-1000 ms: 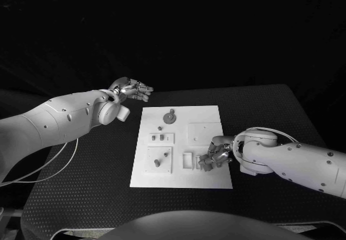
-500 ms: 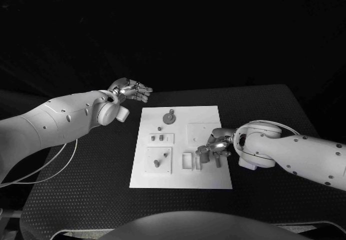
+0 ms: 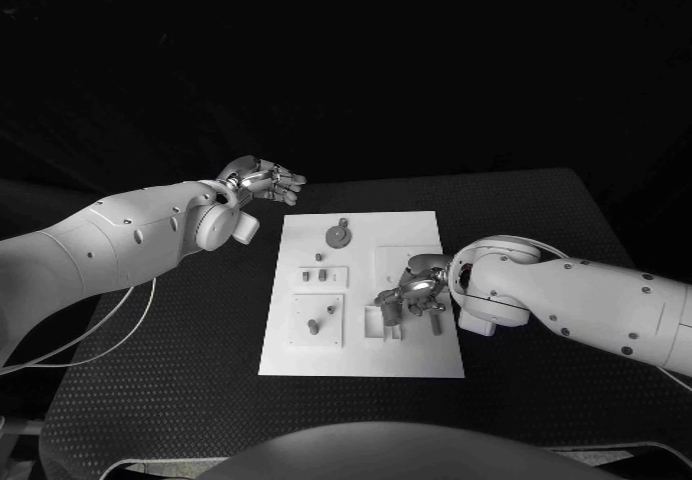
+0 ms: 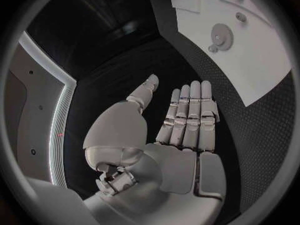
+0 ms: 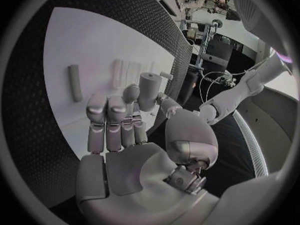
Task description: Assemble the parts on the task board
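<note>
The right hand (image 3: 411,296) hovers over the near right part of the task board (image 3: 364,345), pinching a small cylindrical peg (image 5: 149,89) between thumb and fingertips, the other fingers lying close together. The peg's long axis looks roughly upright, pointing down toward the board just beneath it, near a slim bar-shaped part (image 5: 74,82). The left hand (image 3: 263,180) hangs spread and empty off the board's far left corner above the counter (image 3: 173,400), well apart from the parts, so the right hand is nearer

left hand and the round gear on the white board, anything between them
Nothing: head view shows only bare black table and white task board edge between the silver left hand and grey gear.
</note>
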